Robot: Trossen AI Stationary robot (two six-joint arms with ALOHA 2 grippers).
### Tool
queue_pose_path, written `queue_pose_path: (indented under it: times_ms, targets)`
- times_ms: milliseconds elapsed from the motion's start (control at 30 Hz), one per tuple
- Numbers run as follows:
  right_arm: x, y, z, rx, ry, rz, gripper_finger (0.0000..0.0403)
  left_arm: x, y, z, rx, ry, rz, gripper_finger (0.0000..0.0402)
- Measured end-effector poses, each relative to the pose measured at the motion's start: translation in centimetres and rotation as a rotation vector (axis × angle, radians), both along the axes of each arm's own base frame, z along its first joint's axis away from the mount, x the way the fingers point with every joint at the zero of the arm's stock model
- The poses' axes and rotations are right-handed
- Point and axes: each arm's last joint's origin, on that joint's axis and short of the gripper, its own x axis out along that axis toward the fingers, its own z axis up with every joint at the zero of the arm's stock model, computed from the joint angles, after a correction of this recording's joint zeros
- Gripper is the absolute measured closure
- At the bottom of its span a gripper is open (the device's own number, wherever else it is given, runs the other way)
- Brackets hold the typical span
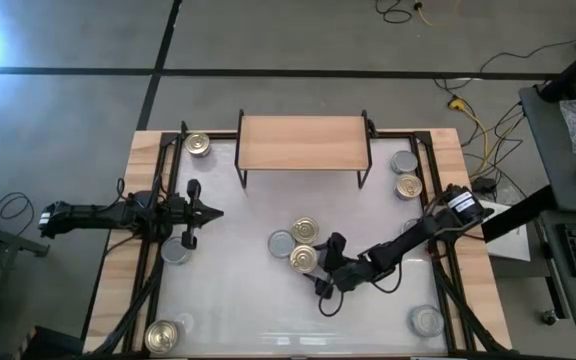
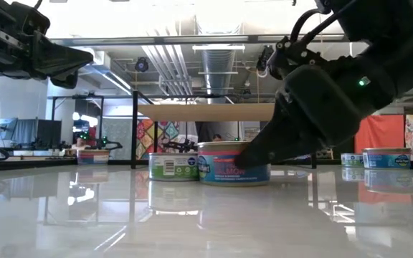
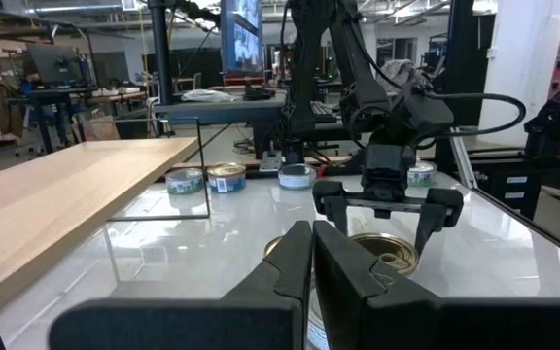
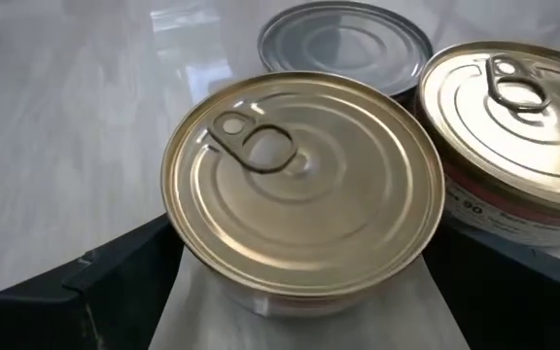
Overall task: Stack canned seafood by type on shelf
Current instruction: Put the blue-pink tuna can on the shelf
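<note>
Three tins stand together at mid-table: a gold pull-ring tin (image 1: pixel 305 259), a second gold one (image 1: pixel 305 231) and a silver-topped one (image 1: pixel 281 243). My right gripper (image 1: pixel 320 264) is open and slants down at the nearest gold tin (image 4: pixel 304 185), with one finger on each side of it; no touch shows. The shelf (image 1: pixel 303 142), a light-wood board on black legs, stands at the far edge with a bare top. My left gripper (image 1: pixel 208 212) is shut and hovers level at the left, holding nothing.
Other tins stand apart on the table: a gold one (image 1: pixel 198 144) at the far left, silver (image 1: pixel 403 161) and gold (image 1: pixel 408 186) at the far right, silver (image 1: pixel 177 250) under the left arm, gold (image 1: pixel 163 335) and silver (image 1: pixel 426 321) at the near corners.
</note>
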Motion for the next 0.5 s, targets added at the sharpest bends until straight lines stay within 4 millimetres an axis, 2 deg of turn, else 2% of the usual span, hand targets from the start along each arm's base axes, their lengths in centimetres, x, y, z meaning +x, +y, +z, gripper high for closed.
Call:
queue_pose_path:
  times_ms: [167,367,500]
  targets:
    - [0.6,0.0,0.0,-0.019,-0.015,-0.035,0.0003,0.0,0.0,0.0,0.000,0.000,0.001,0.0401]
    - [0.5,-0.4,1.3,-0.007,0.016,-0.005,0.0003,0.0,0.0,0.1,0.074,-0.006,0.015,0.0401]
    - [0.4,-0.9,1.6,-0.006,0.077,0.078,0.0003,0.0,0.0,0.2,0.001,-0.021,0.005,0.0401]
